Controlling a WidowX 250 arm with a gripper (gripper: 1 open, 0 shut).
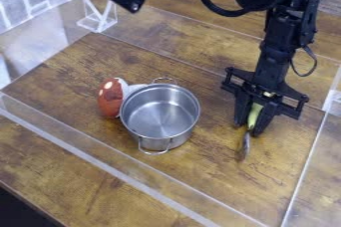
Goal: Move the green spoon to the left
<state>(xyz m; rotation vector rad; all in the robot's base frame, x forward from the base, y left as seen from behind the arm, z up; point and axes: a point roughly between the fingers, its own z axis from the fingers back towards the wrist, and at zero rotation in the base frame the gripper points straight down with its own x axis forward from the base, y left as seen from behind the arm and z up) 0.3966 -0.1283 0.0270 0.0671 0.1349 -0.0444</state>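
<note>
Black arm reaches in from top — wrist vertical, gripper (257, 114) pointing straight down, jaws narrowed, near tabletop.

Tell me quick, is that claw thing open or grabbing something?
Gripper: closed on the green spoon's handle, pointing down at the table.
</note>
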